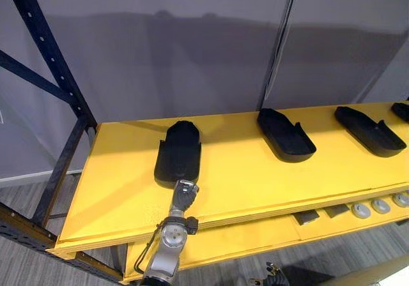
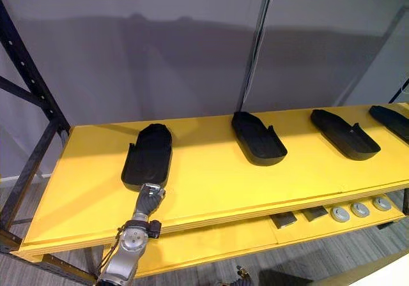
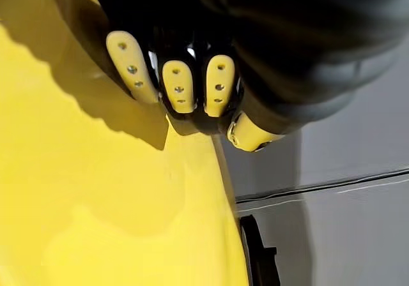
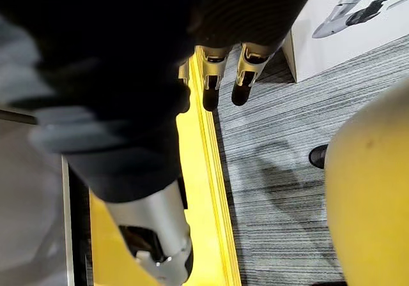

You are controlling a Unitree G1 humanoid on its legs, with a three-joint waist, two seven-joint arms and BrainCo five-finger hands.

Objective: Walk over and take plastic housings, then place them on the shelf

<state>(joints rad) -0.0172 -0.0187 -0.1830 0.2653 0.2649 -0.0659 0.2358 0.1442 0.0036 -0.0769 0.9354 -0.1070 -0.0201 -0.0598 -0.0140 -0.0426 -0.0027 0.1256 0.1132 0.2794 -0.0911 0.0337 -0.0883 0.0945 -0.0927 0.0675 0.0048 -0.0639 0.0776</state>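
Note:
Several black plastic housings lie in a row on the yellow shelf board [image 1: 243, 177]. The leftmost housing [image 1: 179, 153] lies lengthwise near the board's left end. My left hand [image 1: 184, 193] reaches up from below the front edge, and its straight fingers [image 3: 179, 87] touch that housing's near end. Further right lie a second housing [image 1: 285, 135], a third housing [image 1: 369, 130] and part of another housing [image 1: 401, 110]. My right hand [image 4: 211, 82] hangs with relaxed fingers beside a yellow board edge, over the striped floor, holding nothing.
A dark rack upright [image 1: 51, 62] and its brace frame the shelf's left end. A lower yellow shelf [image 1: 255, 235] carries round grey parts [image 1: 381, 205] and small dark blocks. Grey wall panels stand behind. A white printed box [image 4: 358, 18] stands on the floor.

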